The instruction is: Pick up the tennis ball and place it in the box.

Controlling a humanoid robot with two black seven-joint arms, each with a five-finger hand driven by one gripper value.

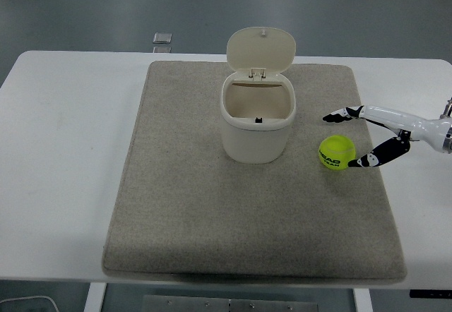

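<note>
1. Only the head view here, so that's all I had to go on. A white desk (63,150) carried a big beige-grey fabric mat (212,220), and pretty much everything sat on that mat.

2. The box was a cream plastic bin-shaped box (257,132) with a hinged lid (261,51) flipped up and standing open at the back. It stood upright around the middle of the mat toward the far side, and as far as I could see there was nothing inside it.

3. The bright yellow-green tennis ball (336,152) lay on the mat just to the right of the box, close by but not touching it. So it was definitely not picked up yet.

4. The black and white right hand (353,139) came in from the right edge with its fingers spread wide, holding nothing. The upper fingers (337,117) reached past the far side of the ball, and the thumb (367,159) sat right by its near-right side. Couldn't tell if anything was actually touching the ball.

5. The left arm wasn't in the shot at all.

6. There was also a small grey square thing (163,39) near the far desk edge, no idea what it was.

7. Progress, my guess: early. The hand was bracketing the ball, but closing, lifting, carrying over and dropping it in the box were all left.
</note>
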